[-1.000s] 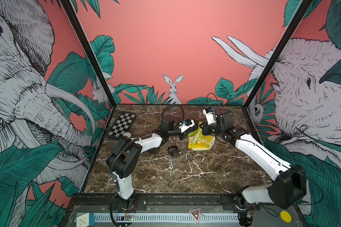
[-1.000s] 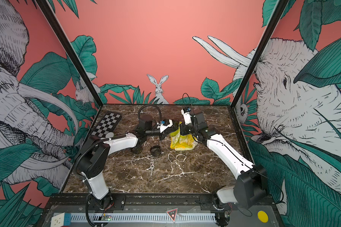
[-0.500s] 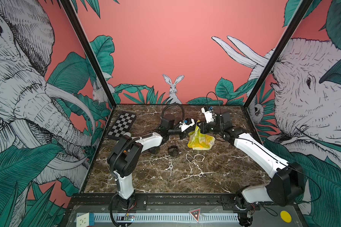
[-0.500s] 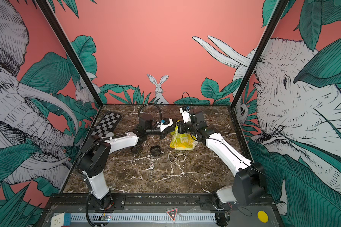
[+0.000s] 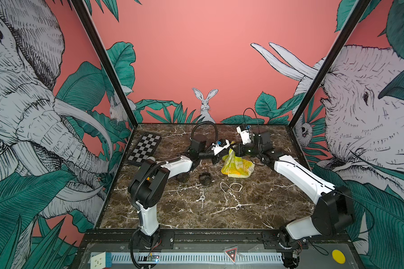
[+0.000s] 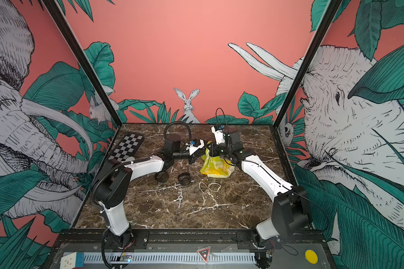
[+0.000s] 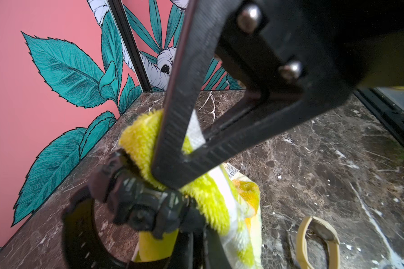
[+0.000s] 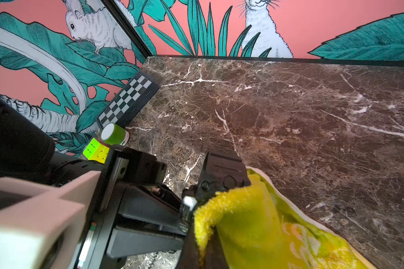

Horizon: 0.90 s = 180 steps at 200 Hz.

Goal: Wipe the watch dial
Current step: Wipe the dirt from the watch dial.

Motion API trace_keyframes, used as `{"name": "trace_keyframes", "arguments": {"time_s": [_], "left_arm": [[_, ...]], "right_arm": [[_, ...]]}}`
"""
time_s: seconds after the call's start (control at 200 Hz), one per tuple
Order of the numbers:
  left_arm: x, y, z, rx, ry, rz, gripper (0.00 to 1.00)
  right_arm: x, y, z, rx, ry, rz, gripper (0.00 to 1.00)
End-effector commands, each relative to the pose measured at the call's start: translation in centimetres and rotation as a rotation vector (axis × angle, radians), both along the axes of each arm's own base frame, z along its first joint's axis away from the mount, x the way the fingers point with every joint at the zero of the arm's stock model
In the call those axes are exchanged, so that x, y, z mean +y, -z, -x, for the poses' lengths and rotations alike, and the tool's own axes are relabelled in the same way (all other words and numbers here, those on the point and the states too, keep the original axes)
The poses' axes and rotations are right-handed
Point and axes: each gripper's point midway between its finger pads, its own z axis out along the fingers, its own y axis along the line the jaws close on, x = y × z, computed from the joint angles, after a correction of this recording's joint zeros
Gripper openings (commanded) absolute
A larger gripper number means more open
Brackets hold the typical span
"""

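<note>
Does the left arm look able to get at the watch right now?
Likely yes: the left pincer, shut on the watch, already holds it up; the right pincer holds the yellow cloth against it.

L pincer (image 5: 226, 151), R pincer (image 5: 234, 149) clamped, tip-to-tip

Top views overlook the table (image 5: 254, 209); wrist views sit close.
</note>
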Motion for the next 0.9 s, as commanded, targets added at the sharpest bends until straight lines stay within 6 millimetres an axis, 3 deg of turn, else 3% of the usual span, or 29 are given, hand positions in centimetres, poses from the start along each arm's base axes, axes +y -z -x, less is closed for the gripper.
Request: {"name": "trace_keyframes", "arguments": {"time_s": [0.0,0.53,0.895], "left_arm": [[-0.6,-2.9,0.0,-0.087,0.022,0.044,0.00],[0.3,-4.9,0.0,-0.159,-0.030,0.071,0.00],[0.8,-5.3,1.0,-0.168,-0.014,0.079,0.00]], "right_arm": [[1.1,-0.5,1.0,-0.002,-0.062,-0.042,0.00],[-1.1,5.2,1.4,0.101,0.003,0.125,0.00],[-2.6,6.2,0.2,0.113,0.069,0.223,0.00]]}}
